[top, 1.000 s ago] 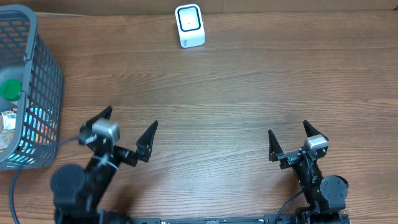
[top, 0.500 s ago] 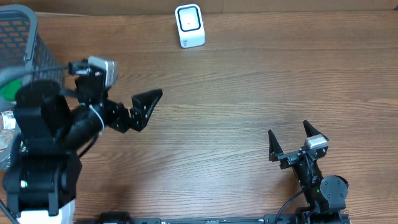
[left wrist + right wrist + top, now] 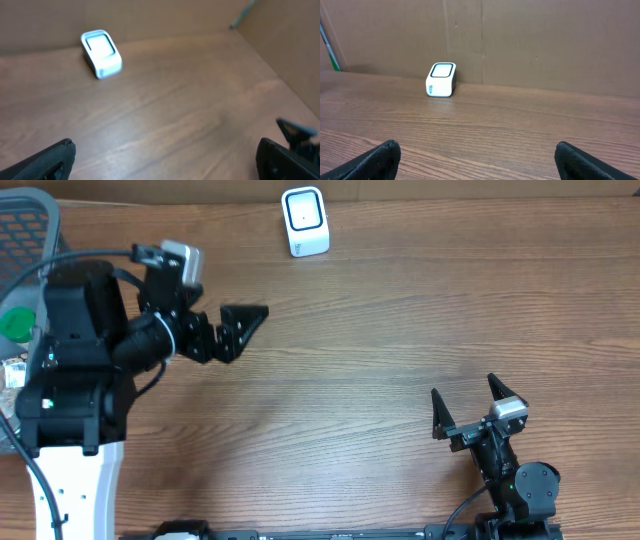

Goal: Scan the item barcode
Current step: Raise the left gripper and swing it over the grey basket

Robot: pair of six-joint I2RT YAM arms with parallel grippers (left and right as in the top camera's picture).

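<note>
Overhead, the left gripper (image 3: 240,325) has risen and swung up-table. Its arm now looms over the grey plastic mesh basket (image 3: 42,202), and its jaws are spread wide and empty. The right gripper (image 3: 464,392) rests open too. We judge the item still lies in that basket, ungrasped, so picking comes next. Our left wrist view shows the small white box scanner (image 3: 101,54) well ahead on the brown wooden table (image 3: 175,100). Our right wrist view faces it likewise.
</note>
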